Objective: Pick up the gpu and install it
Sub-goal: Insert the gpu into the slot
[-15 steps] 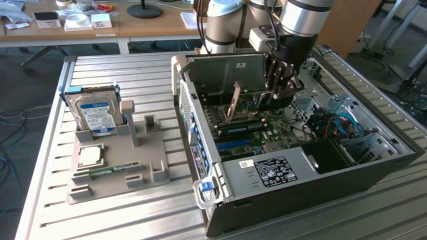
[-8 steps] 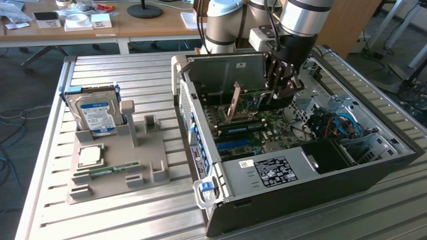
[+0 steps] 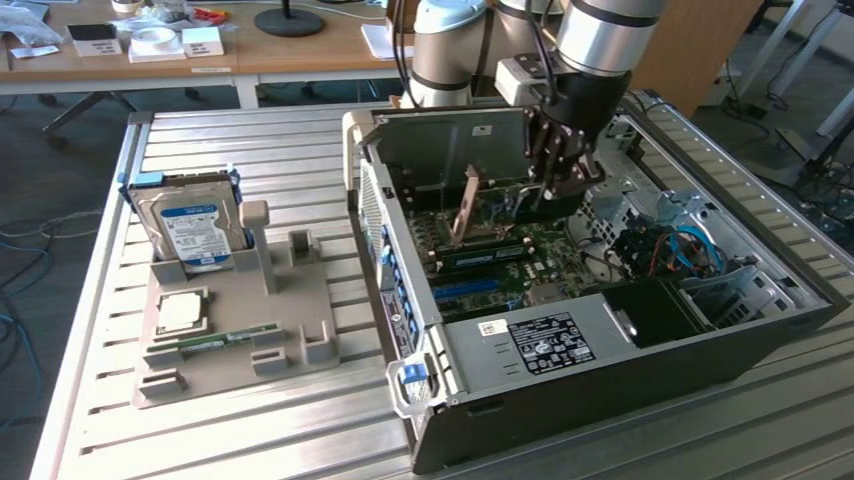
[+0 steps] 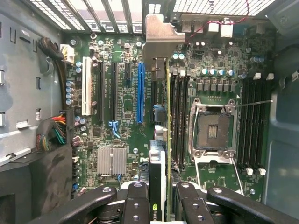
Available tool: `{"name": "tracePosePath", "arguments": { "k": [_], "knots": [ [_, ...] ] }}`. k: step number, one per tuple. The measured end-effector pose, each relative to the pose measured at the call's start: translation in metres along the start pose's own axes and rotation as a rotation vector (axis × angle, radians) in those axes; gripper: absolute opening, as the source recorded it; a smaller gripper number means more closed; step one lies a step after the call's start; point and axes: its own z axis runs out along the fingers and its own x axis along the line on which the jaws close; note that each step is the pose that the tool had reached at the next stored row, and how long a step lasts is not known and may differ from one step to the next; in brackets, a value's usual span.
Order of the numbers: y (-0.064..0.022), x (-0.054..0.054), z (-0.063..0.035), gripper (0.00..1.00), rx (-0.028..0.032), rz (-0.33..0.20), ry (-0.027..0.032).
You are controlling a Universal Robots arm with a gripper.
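Observation:
The gpu [image 4: 161, 140] shows edge-on in the wrist view, a thin dark card with its silver bracket [image 4: 161, 39] at the far end. My gripper [image 4: 161, 200] is shut on it, one black finger [image 4: 137, 201] on each side. The card hangs over a black slot between the blue slot [image 4: 140, 93] and the empty CPU socket [image 4: 214, 130]; whether it touches the slot I cannot tell. In the exterior view my gripper [image 3: 554, 195] reaches down into the open computer case [image 3: 601, 370], with the gpu's dark end [image 3: 545, 208] under the fingers just above the motherboard [image 3: 514, 265].
On the exterior view's left, a grey holder [image 3: 287, 330] carries a blue-labelled hard drive [image 3: 194, 230], a CPU chip [image 3: 180, 312] and a green RAM stick [image 3: 214, 342]. Case walls and cable bundles [image 4: 56, 130] close in around the card. A silver heatsink [image 4: 112, 161] sits nearby.

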Motion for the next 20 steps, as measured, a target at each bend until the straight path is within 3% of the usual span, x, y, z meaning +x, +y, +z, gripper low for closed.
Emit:
{"name": "tracePosePath", "arguments": {
  "k": [9, 20],
  "knots": [
    [0.0018, 0.004, 0.0063, 0.27, 0.0057, 0.0, -0.0003],
    [0.0082, 0.013, 0.0073, 0.27, 0.0073, 0.0, -0.0006]
  ]
}}
